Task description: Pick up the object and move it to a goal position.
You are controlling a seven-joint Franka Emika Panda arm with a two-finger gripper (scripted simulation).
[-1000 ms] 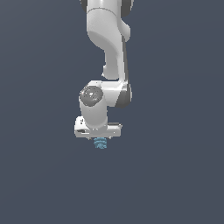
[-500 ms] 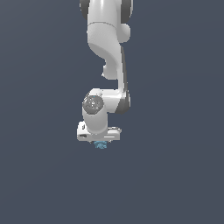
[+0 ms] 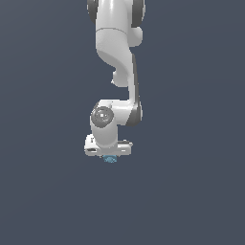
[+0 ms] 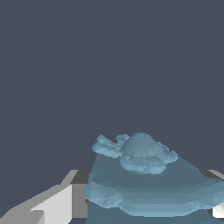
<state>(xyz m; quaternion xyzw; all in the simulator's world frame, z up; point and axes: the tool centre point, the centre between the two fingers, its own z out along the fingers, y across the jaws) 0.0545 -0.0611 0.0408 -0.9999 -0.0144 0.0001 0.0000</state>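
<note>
Where the claw (image 3: 110,157) points down, object (image 3: 110,159) between its fingers.

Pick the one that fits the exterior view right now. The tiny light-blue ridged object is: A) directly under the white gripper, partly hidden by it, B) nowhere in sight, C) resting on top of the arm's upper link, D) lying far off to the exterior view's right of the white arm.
A: the tiny light-blue ridged object peeks out just beneath the white gripper, which covers its upper part.

The exterior view faces the arm (image 3: 115,72) from afar; the wrist view, perhaps angled down, nearly touches the teal object (image 4: 144,179), which both share.
</note>
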